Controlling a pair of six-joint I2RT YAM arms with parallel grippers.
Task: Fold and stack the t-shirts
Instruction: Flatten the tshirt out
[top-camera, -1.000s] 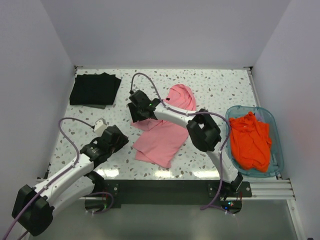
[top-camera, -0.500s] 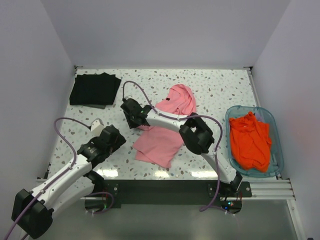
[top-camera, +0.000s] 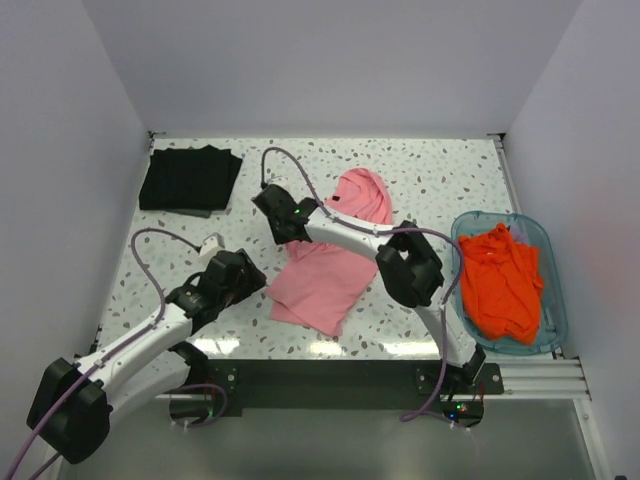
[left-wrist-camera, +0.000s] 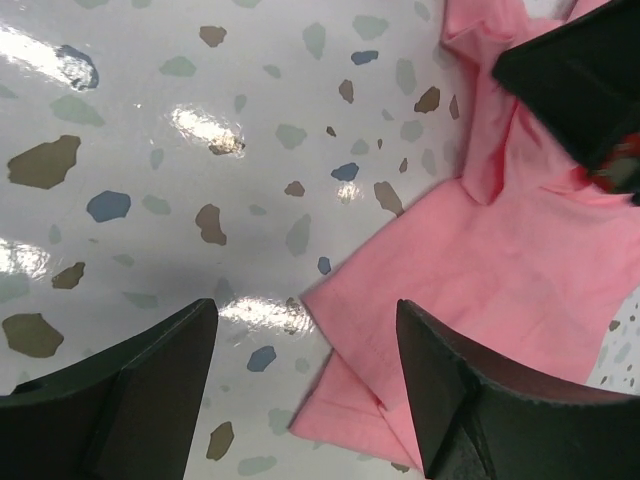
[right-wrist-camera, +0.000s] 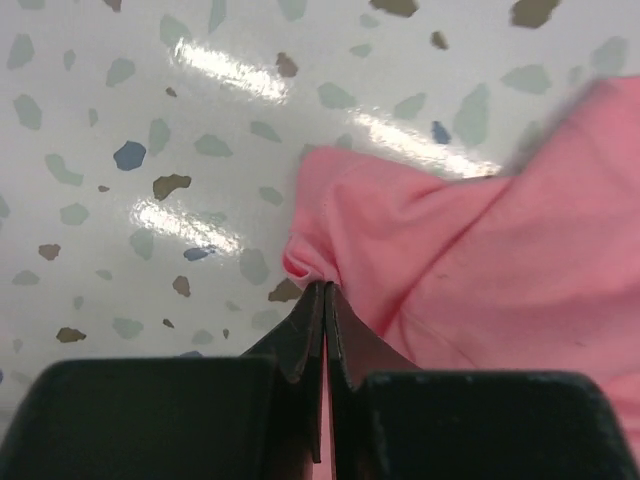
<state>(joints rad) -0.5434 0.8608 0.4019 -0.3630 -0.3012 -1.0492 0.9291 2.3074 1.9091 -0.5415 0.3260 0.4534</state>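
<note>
The pink t-shirt (top-camera: 325, 285) lies crumpled and part-folded mid-table. My right gripper (top-camera: 289, 237) is at its upper left edge, shut on a pinched fold of pink cloth (right-wrist-camera: 325, 288); more of the shirt (right-wrist-camera: 480, 260) spreads to the right. My left gripper (top-camera: 258, 283) hovers open over the shirt's lower left corner (left-wrist-camera: 345, 300), one finger (left-wrist-camera: 150, 390) above bare table, the other finger (left-wrist-camera: 470, 390) above the cloth. A black t-shirt (top-camera: 190, 180) lies folded at the back left. Orange-red t-shirts (top-camera: 500, 280) are heaped in the tub.
The teal see-through tub (top-camera: 553, 262) stands at the right edge of the speckled table (top-camera: 440, 180). The right arm's black wrist (left-wrist-camera: 580, 80) shows at the top right of the left wrist view. White walls close in the table on three sides.
My right gripper has shut on the pink shirt's edge and shifted back to the right. My left gripper has moved right to the shirt's lower left corner and opened wider.
</note>
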